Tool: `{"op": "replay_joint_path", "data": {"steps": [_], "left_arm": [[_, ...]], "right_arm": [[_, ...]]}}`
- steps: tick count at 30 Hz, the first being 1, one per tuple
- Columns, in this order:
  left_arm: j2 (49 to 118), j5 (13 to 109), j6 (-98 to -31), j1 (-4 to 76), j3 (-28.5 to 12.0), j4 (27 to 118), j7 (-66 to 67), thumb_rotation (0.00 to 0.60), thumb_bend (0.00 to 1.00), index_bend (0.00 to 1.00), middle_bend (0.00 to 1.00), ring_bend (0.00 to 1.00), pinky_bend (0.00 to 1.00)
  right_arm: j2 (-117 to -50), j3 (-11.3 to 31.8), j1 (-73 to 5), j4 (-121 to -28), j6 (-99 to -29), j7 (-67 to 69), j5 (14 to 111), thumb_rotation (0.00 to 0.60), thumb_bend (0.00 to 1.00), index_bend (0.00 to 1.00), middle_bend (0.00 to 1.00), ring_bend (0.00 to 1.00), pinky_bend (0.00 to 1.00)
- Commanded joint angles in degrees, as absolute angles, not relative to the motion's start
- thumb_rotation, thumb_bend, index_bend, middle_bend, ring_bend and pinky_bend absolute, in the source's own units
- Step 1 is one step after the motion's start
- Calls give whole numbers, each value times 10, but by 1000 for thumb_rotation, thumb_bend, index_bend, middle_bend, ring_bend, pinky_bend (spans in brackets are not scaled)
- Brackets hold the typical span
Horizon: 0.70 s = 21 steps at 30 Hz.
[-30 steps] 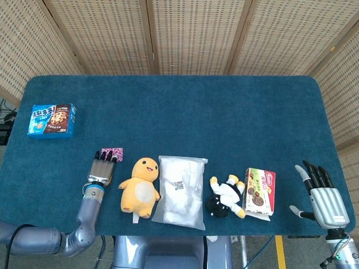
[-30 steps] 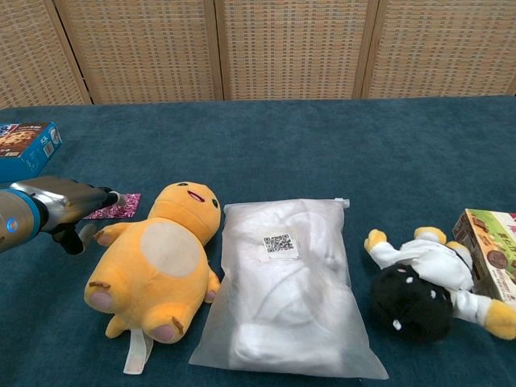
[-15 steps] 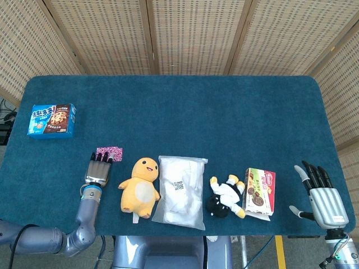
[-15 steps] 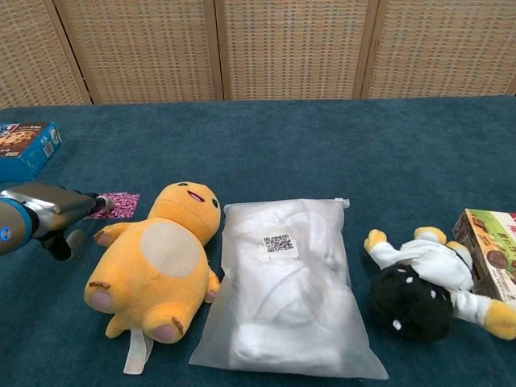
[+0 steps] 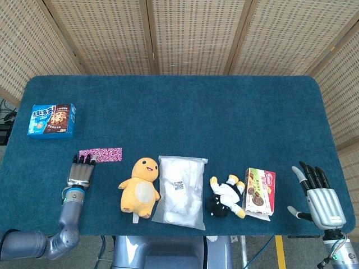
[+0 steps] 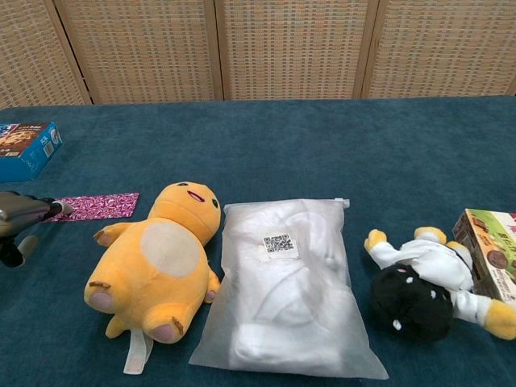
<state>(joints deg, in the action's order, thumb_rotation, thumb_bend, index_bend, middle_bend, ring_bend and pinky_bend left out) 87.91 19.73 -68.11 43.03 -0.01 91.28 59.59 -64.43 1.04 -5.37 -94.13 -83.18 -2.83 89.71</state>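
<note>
My left hand (image 5: 80, 172) lies flat near the table's front left, fingers straight, holding nothing; its fingertips (image 6: 24, 207) just reach the near left end of a pink patterned wrapper strip (image 5: 101, 153) (image 6: 95, 205). A yellow plush toy (image 5: 140, 186) (image 6: 159, 260) lies to the right of it. My right hand (image 5: 320, 194) hovers at the front right corner with fingers spread and nothing in it, right of a green and red snack box (image 5: 260, 191) (image 6: 493, 251).
A white bagged item (image 5: 180, 191) (image 6: 285, 285) lies beside the yellow toy, then a black and white plush (image 5: 225, 197) (image 6: 423, 284). A blue cookie box (image 5: 52, 120) (image 6: 24, 148) sits at the far left. The teal table (image 5: 213, 117) ends against wicker screens.
My left hand has drawn back leftward and toward the front edge, drawing out the pink wrapper. The right hand has barely shifted.
</note>
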Motion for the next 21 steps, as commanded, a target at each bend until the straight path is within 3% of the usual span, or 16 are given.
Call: {"op": "replay_joint_path", "data": {"steps": [1, 11, 21], "left_arm": [[870, 205, -677, 422, 8, 908, 586, 600, 733, 0, 0, 0, 0], [839, 223, -666, 404, 18, 905, 563, 600, 733, 0, 0, 0, 0], [812, 265, -657, 394, 1, 922, 512, 600, 733, 0, 0, 0, 0]], "right_arm": [[-645, 10, -54, -941, -832, -28, 898, 600, 80, 0, 0, 0, 0], [-645, 11, -53, -940, -835, -28, 897, 600, 82, 0, 0, 0, 0], [-647, 12, -52, -939, -838, -26, 899, 600, 80, 0, 0, 0, 0]]}}
